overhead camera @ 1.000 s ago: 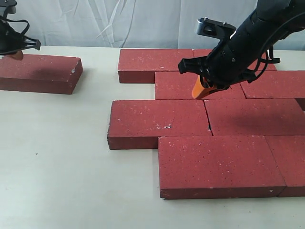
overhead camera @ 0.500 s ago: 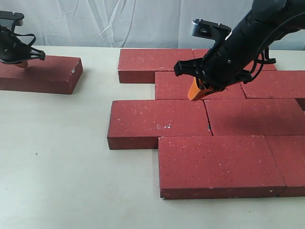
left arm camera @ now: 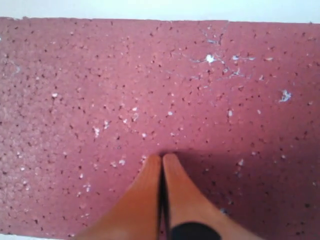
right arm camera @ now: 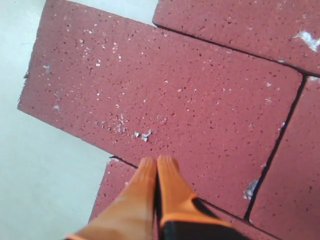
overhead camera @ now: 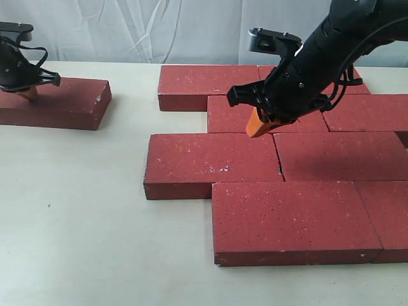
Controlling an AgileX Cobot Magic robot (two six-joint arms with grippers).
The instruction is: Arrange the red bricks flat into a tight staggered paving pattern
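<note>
Several red bricks point(overhead camera: 210, 162) lie flat in staggered rows at the centre and right. One loose red brick point(overhead camera: 57, 102) lies apart at the far left and fills the left wrist view point(left arm camera: 150, 90). My left gripper point(overhead camera: 27, 93) is shut with nothing in it, its orange tips point(left arm camera: 162, 159) resting on that brick's top. Further right, my right gripper point(overhead camera: 255, 125) is shut and empty over the laid rows. Its tips point(right arm camera: 157, 162) are at a seam beside a large laid brick point(right arm camera: 165, 95).
The pale table point(overhead camera: 76, 210) is bare between the loose brick and the laid rows, and along the front left. A white cloth backdrop point(overhead camera: 127, 29) stands behind the table. The laid rows run past the right edge of the exterior view.
My left gripper has moved right and down onto the loose brick, which has shifted slightly right. My right gripper has moved left over the laid rows, still shut.
</note>
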